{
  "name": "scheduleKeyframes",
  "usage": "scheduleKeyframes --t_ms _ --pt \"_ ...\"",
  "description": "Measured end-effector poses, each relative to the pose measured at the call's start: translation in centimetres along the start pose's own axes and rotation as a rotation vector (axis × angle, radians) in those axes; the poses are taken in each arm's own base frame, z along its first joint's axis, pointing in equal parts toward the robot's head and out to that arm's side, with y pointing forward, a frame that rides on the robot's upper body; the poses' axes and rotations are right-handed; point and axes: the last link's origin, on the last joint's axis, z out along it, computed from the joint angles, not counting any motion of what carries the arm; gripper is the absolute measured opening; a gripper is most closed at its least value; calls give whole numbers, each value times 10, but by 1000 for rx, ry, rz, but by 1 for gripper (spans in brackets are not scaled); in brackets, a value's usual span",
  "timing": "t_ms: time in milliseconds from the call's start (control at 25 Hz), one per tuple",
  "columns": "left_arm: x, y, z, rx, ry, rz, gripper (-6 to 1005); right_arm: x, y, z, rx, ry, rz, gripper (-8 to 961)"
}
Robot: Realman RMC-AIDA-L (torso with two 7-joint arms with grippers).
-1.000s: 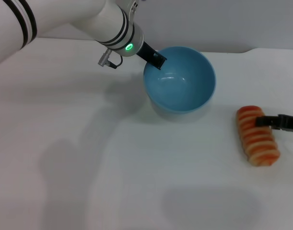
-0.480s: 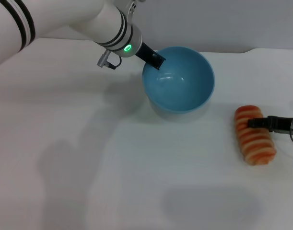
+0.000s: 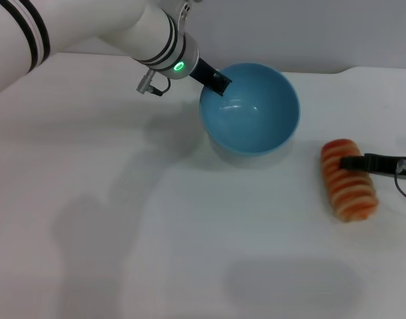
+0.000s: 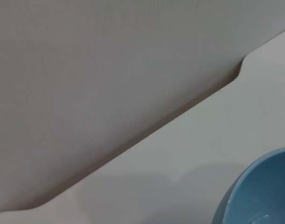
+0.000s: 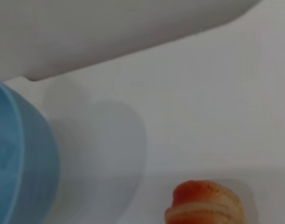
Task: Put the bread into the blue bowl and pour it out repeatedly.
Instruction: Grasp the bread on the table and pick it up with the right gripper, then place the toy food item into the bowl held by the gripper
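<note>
The light-blue bowl [image 3: 250, 113] sits at the back middle of the white table, its inside bare, with a shadow under it. My left gripper [image 3: 216, 81] reaches in from the upper left, and its black finger clamps the bowl's far-left rim. The striped orange-and-cream bread [image 3: 349, 194] lies to the right of the bowl. My right gripper [image 3: 347, 161] comes in from the right edge; one black finger crosses the top of the loaf and the other is hidden. The left wrist view catches a piece of the bowl [image 4: 266, 191]. The right wrist view shows the bowl's side [image 5: 25, 158] and the bread's end [image 5: 205, 207].
The white table [image 3: 123, 219] ends at a back edge against a grey wall [image 3: 322, 33], with a notch in that edge at the right. The left arm's white forearm [image 3: 90, 26] spans the upper left above the table.
The bread and the right gripper on it have shifted a little left and toward the back. The bowl and left gripper have barely wobbled in place.
</note>
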Motion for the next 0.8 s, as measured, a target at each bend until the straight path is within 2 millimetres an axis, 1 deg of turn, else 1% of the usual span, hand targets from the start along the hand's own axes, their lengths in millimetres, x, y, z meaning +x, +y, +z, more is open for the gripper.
scheduleKeyframes --t_ms 120,240,280,360,520,640,680,720,760,800 --pt "1 0 0 -2 2 0 0 -3 3 -1 -19 -18 -15 391" --pt "1 0 0 -1 1 -2 0 -10 3 -6 -35 -39 -32 372" --pt "1 0 0 -1 1 -3 -1 -17 2 -14 -44 -64 -47 366" --pt "0 0 0 -2 2 -6 -1 -21 2 -18 -47 -75 -53 353" --pt "-1 -1 0 -3 -2 -10 -2 -41 5 -42 -86 -152 -91 323" --pt "-1 1 0 -8 -10 -8 -1 -59 18 -60 -161 -228 -127 300" --pt "-1 2 0 -13 -14 -8 0 -68 33 -66 -247 -277 -154 291" --pt "0 5 0 -23 -17 -9 0 -72 42 -68 -297 -305 -173 283" --pt "0 8 0 -33 -21 -8 0 -72 42 -68 -297 -305 -173 275" --pt "0 12 1 -44 -24 -5 0 -74 50 -68 -339 -323 -193 267"
